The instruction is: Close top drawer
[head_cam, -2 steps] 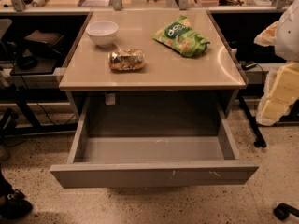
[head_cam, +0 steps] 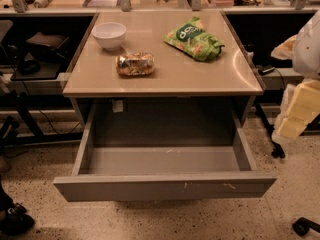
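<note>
Little has shifted: the gripper [head_cam: 299, 115] at the right edge hangs slightly lower; open or closed, I cannot tell. The top drawer [head_cam: 165, 186] stands pulled far out beneath the bench [head_cam: 200, 76].

At right edge, gripper [head_cam: 299, 111] partly cut off.

On table [head_cam: 200, 76]: bowl [head_cam: 109, 35] back-L, chip bag [head_cam: 194, 39] back-R, foil pack [head_cam: 135, 64] mid-L. Top drawer [head_cam: 165, 186] sticks out under table's front. Gripper [head_cam: 300, 109] off table's R side.
</note>
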You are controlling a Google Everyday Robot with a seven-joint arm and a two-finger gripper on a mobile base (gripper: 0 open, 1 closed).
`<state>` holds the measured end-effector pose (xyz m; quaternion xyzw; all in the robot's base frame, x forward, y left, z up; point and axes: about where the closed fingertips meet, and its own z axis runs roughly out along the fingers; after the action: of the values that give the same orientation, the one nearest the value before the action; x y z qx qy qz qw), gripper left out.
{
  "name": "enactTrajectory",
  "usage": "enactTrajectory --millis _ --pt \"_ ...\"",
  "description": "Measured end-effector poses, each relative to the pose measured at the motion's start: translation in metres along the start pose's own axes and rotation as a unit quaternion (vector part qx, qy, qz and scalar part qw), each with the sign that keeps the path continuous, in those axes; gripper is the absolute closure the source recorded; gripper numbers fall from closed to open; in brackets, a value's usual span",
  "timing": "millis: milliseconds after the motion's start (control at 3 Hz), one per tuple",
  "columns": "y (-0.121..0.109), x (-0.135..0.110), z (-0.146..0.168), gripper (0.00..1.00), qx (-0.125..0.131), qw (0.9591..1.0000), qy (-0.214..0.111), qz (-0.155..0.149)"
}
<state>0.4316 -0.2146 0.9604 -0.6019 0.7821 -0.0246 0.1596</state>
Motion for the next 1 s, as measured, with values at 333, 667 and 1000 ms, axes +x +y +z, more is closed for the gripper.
enactTrajectory --millis 333,667,1000 --pt "0.020 0.005 0.026 0.00 -0.019 0.9998 -0.010 -0.001" --pt "0.031 0.013 0.044 0.00 -0.035 0.9993 0.005 -0.007" --pt "0.031 0.013 0.044 0.00 -0.036 0.9993 0.006 -0.007"
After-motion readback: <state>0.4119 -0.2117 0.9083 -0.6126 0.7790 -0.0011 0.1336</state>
